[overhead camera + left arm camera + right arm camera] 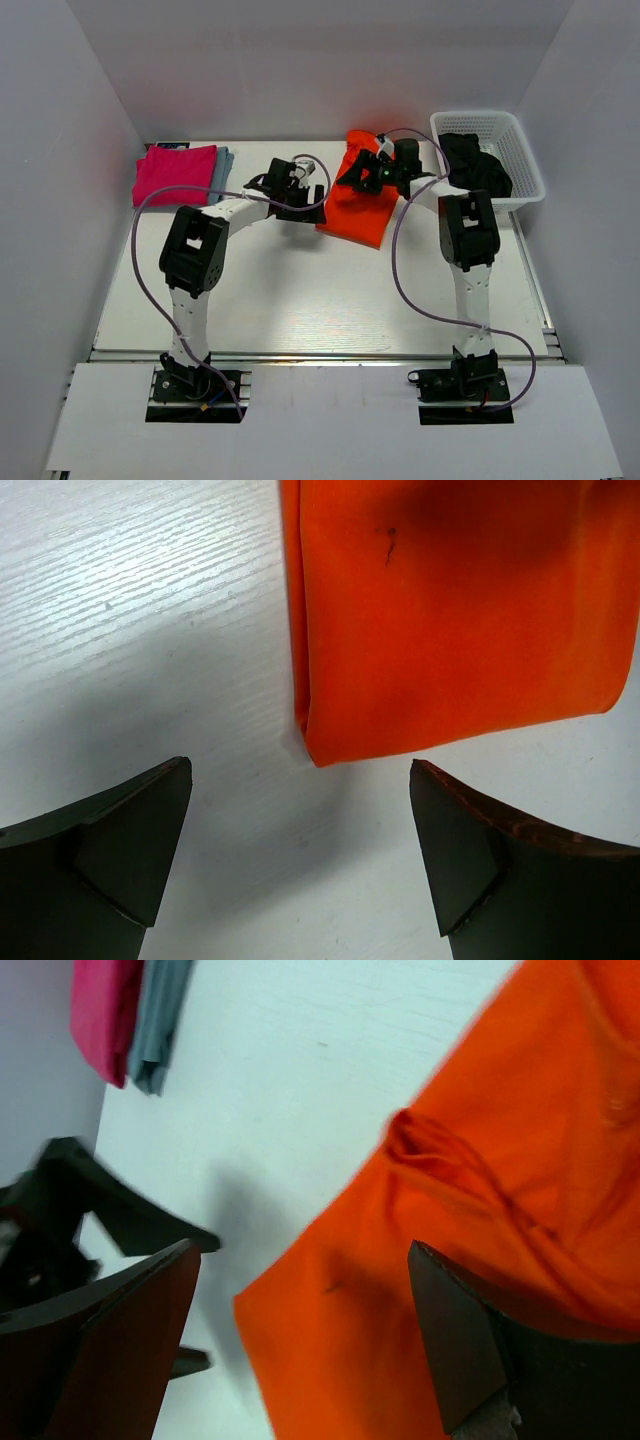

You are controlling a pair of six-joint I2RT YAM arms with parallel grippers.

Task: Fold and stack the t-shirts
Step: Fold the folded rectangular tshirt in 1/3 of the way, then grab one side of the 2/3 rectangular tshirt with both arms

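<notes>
From my remote station, I saw the orange t-shirt (362, 195) lying partly folded on the white table (300, 290), at the far side between the two arms. The left gripper (300, 768) hovered just beside a folded corner on the shirt's left edge, its fingers spread wide and holding nothing. The right gripper (305, 1250) hung over the shirt's middle, its fingers likewise spread apart and empty. A magenta-pink t-shirt (175, 172) lay folded atop a blue-grey t-shirt (224, 160) at far left. Dark t-shirts (478, 165) filled the white basket (528, 160) at far right.
</notes>
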